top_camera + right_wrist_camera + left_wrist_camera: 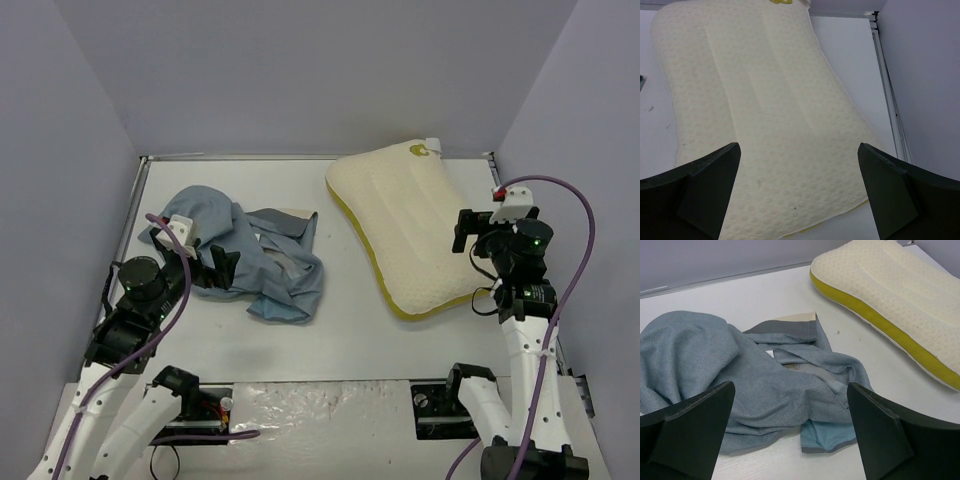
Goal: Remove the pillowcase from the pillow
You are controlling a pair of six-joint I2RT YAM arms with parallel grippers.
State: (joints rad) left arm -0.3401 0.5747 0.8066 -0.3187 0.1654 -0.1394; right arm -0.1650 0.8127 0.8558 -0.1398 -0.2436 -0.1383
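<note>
The pillowcase [245,262] is seen crumpled at the left of the table [380,340], well apart from the bare pillow [405,225]. The removal is judged done, and only a retreat seems called for. The left gripper [790,412] is held spread and empty at the cloth's near edge. The right gripper [797,172] is held likewise over the pillow.

Bright, even overhead light, soft shadows hugging the pillow [410,230] and pillowcase [240,260], white table [350,340] washed out, wrist views' foreground dark, blurred.
</note>
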